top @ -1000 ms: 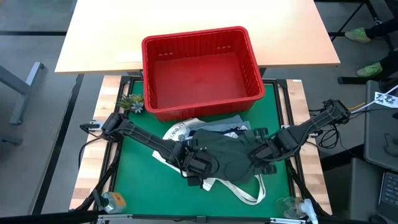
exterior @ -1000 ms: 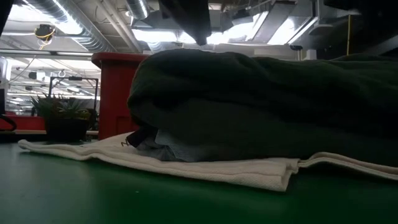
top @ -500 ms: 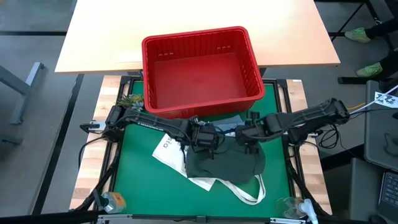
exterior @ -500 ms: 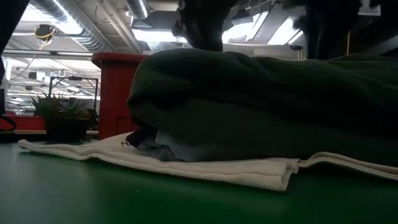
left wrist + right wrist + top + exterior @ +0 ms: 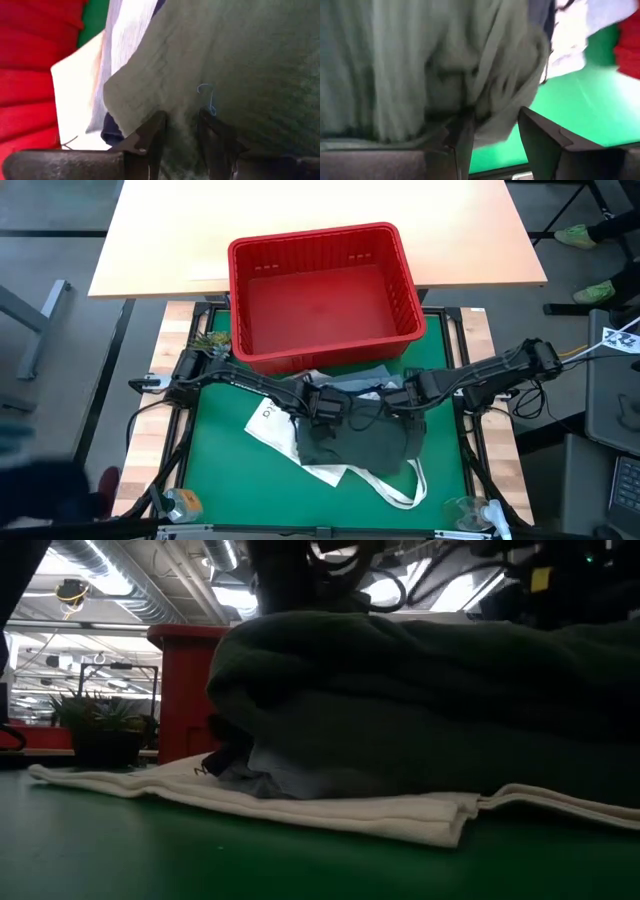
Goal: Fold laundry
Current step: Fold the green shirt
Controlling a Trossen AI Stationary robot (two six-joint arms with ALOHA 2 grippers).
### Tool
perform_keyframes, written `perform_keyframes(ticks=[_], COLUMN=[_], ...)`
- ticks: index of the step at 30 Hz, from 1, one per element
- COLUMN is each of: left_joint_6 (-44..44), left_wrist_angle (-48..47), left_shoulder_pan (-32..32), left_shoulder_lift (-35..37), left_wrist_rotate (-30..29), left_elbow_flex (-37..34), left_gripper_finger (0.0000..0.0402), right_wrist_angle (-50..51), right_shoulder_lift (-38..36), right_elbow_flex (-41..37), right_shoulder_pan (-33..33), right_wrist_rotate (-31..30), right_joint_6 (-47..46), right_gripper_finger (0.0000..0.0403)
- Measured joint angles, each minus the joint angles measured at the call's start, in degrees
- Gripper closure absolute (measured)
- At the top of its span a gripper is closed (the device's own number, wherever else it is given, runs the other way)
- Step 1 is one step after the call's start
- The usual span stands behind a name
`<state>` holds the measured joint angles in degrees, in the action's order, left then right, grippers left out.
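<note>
Red basket (image 5: 322, 290) walls off the bench's far side; olive garment (image 5: 362, 442) heaps mid-mat; green mat (image 5: 225, 470) lies open at the near-left.

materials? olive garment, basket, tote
Olive garment: soft matte knit, apparently; fine ribbed texture shows in the left wrist view.
Basket: rigid red plastic, moulded slots in the walls, slight sheen.
Tote: off-white woven cloth, likely cotton canvas; lies flat, thick hemmed edge.
</note>
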<state>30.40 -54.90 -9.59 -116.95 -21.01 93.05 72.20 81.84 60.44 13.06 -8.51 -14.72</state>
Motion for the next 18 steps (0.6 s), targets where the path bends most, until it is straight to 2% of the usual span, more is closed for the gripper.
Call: perform_keyframes(ticks=[10, 18], left_joint_6=[-1.0, -4.5], left_wrist_angle=[-2.1, -6.5], left_shoulder_pan=[0.0, -0.2], left_shoulder_lift=[0.2, 0.4], left_wrist_rotate=[0.7, 0.9], left_elbow_flex=[0.9, 7.8], left_gripper_finger=[0.0289, 0.0289], right_wrist_angle=[2.0, 10.0], right_shoulder_lift=[0.0, -1.9], right_elbow_flex=[-1.5, 4.3], right_shoulder_pan=[0.0, 0.0], right_wrist_rotate=[1.6, -1.2], right_joint_6=[0.0, -0.3], right_gripper_finger=[0.0249, 0.0249])
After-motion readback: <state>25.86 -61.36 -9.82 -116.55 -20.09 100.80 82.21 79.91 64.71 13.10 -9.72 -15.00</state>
